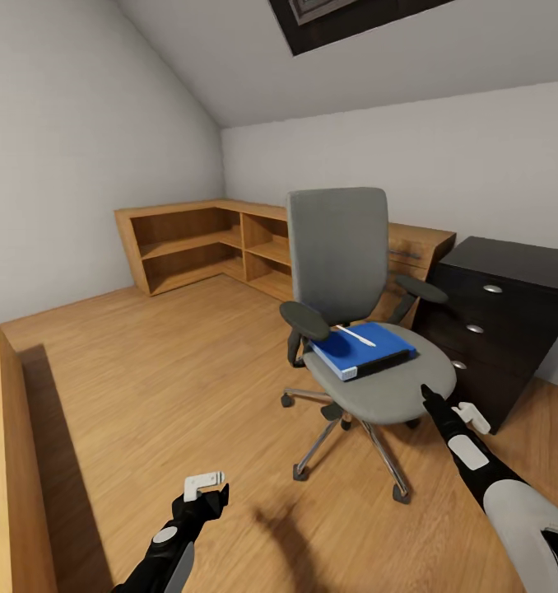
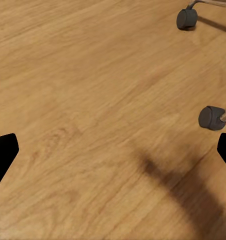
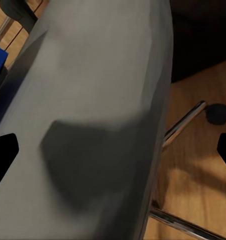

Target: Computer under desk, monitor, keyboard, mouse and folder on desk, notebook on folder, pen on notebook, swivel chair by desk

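Note:
The grey swivel chair (image 1: 345, 255) stands mid-room, its seat (image 3: 93, 100) facing me. On the seat lies the blue folder (image 1: 363, 349) with a white pen (image 1: 357, 336) on top; I cannot make out a notebook apart from it. The desk's dark drawer unit (image 1: 489, 329) with silver knobs stands just right of the chair. My right gripper (image 1: 450, 406) is open at the seat's front right edge, holding nothing. Low over the floor, left of the chair's castors (image 2: 211, 118), my left gripper (image 1: 209, 490) is open and empty. Computer, monitor, keyboard and mouse are out of view.
A low oak shelf unit (image 1: 197, 243) runs along the back corner, with an oak chest (image 1: 419, 243) behind the chair. A wooden panel (image 1: 7, 461) rises at my near left. The chrome star base (image 1: 345, 436) spreads under the seat. Open wood floor (image 1: 147, 371) lies to the left.

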You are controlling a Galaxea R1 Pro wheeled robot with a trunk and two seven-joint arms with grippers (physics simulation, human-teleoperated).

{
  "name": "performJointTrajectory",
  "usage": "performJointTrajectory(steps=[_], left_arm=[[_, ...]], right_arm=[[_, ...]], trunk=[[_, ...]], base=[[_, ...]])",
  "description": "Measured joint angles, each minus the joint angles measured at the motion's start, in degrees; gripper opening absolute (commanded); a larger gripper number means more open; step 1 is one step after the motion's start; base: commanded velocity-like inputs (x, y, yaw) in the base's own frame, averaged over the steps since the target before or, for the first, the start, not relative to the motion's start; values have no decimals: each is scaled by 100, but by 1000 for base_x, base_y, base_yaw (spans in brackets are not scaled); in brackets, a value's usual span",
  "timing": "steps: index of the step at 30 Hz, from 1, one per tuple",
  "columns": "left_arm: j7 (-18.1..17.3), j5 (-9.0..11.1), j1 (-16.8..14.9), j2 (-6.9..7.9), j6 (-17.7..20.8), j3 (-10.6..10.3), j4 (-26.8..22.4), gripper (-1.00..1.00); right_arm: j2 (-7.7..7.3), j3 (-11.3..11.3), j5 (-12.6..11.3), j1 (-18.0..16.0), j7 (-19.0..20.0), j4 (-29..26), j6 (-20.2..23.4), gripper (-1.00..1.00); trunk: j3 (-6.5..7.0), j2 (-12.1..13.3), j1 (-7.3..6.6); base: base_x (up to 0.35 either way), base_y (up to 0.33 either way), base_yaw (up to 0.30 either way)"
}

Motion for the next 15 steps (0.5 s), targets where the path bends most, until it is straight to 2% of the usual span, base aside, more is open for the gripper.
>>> performJointTrajectory(steps=[15], left_arm=[[0,0,0,-2,0,0,0,100]], right_arm=[[-130,5,-6,2,-12,20,-203,100]], trunk=[[0,0,1]], base=[[0,0,0]])
